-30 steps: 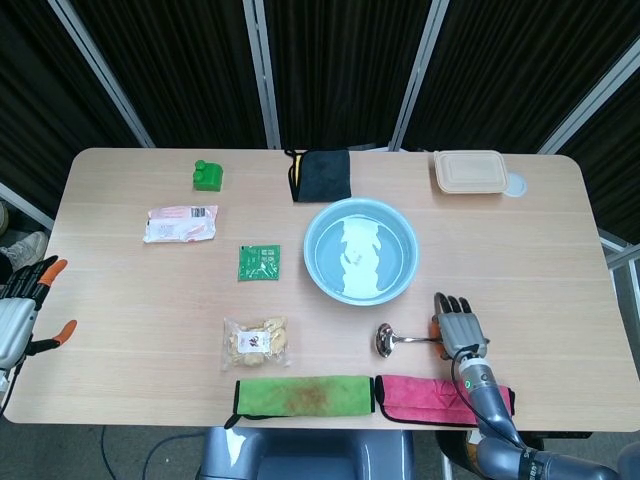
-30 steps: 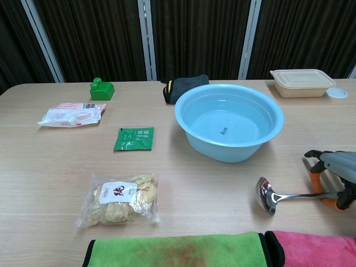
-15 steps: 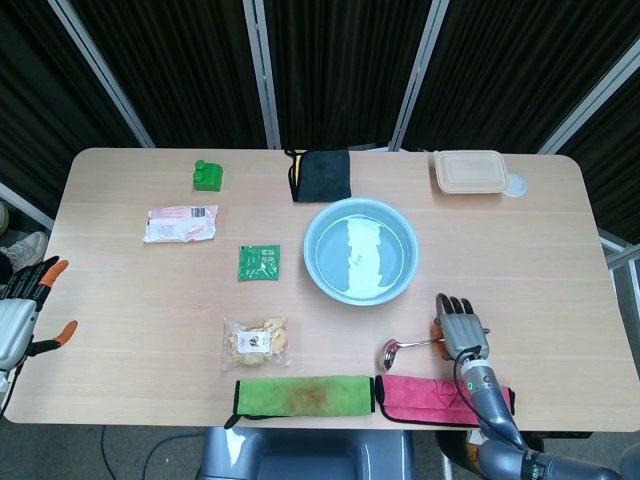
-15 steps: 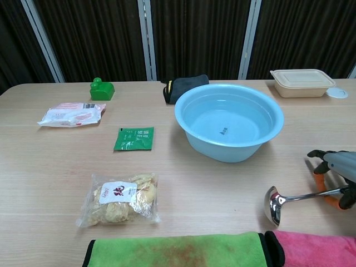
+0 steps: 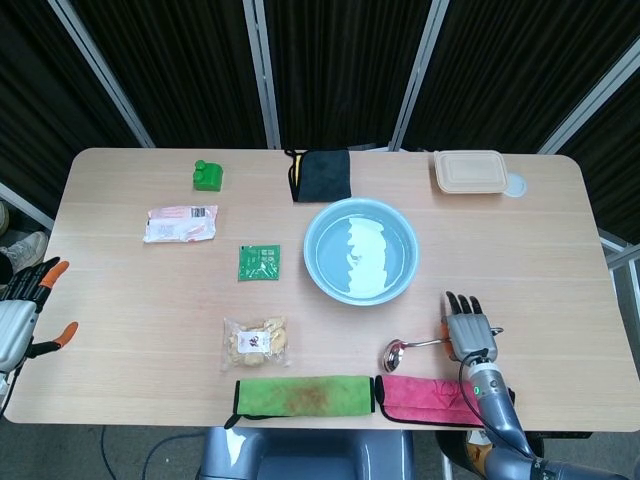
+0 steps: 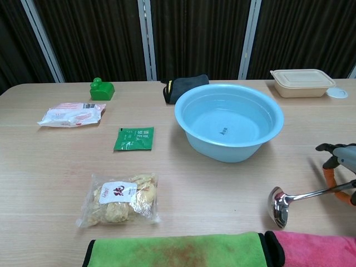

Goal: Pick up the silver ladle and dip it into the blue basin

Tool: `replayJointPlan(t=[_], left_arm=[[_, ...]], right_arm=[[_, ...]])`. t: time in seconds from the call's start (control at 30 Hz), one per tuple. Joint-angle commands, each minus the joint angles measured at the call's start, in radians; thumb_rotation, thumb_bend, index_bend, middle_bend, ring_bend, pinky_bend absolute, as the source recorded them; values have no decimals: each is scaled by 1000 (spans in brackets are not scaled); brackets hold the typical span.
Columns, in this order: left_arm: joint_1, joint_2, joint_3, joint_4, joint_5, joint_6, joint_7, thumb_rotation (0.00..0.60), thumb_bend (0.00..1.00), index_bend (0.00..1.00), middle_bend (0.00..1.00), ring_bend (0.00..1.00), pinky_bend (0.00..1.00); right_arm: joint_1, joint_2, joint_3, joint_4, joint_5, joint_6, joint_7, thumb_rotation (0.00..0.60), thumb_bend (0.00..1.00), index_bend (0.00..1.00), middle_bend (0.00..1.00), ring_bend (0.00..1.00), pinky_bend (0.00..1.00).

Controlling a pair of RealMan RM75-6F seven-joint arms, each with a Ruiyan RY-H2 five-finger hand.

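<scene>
The silver ladle (image 6: 295, 198) hangs just above the table near its front right, bowl (image 5: 395, 352) to the left, handle running right into my right hand (image 5: 468, 330). That hand (image 6: 340, 167) grips the handle's end, and part of it is cut off by the chest view's right edge. The blue basin (image 6: 228, 125) holds water and stands behind and left of the ladle; the head view shows this basin (image 5: 330, 275) at mid-table. My left hand (image 5: 18, 318) rests off the table's left edge with its fingers spread and nothing in it.
A pink cloth (image 6: 314, 250) and a green cloth (image 6: 175, 250) lie along the front edge, right below the ladle. A snack bag (image 6: 121, 199), green packet (image 6: 134, 138), white packet (image 6: 71, 114), green block (image 6: 102, 89), black pouch (image 6: 183, 86) and lidded box (image 6: 301, 82) lie around.
My right hand has drawn the ladle to the right and lifted its handle; the bowl has tipped from lying on the table to hanging on its side.
</scene>
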Motion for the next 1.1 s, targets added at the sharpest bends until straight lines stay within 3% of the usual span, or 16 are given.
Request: replayJointPlan(t=[0.03, 0.7, 1.1], left_arm=[[0, 1, 1, 0, 2, 1, -2, 600, 311, 0, 0, 0, 0], [6, 9, 8, -5, 24, 21, -20, 600, 311, 0, 0, 0, 0], [7, 11, 13, -6, 35, 25, -27, 600, 312, 0, 0, 0, 0]], right_arm=[[-10, 26, -6, -39, -4, 31, -28, 600, 473, 643, 0, 0, 0], [-44, 158, -43, -251, 0, 195, -207, 600, 500, 663, 0, 0, 0], [-24, 219, -37, -369, 43, 258, -346, 600, 506, 674, 12, 0, 0]])
